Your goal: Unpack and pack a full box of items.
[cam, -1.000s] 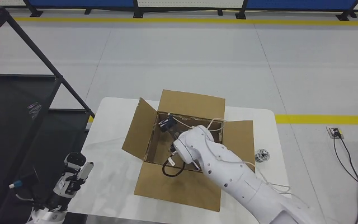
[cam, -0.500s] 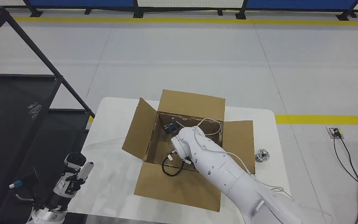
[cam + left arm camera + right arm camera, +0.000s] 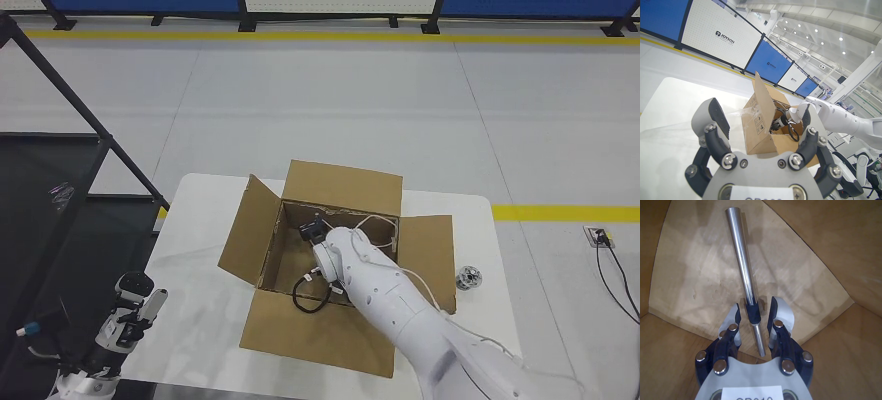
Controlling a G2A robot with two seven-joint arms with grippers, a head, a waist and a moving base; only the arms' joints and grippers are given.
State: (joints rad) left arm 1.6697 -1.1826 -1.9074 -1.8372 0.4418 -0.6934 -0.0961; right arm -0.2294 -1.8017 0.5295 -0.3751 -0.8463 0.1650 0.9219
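You get bright, even overhead light in the top view: the white table point(image 3: 200, 300) and pale floor point(image 3: 400, 100) show only soft shadows, while the inside of the cardboard box point(image 3: 345, 182) lies dark. In the left wrist view the ceiling lamps point(image 3: 816, 30) burn as small white spots, and the wall panels point(image 3: 715, 36) bow toward the edges. In the right wrist view the light is dimmer; the metal rod point(image 3: 740, 256) carries a long streak of glare and throws soft doubled shadows on the cardboard.

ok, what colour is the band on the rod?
Black band on a silver rod; right wrist view.
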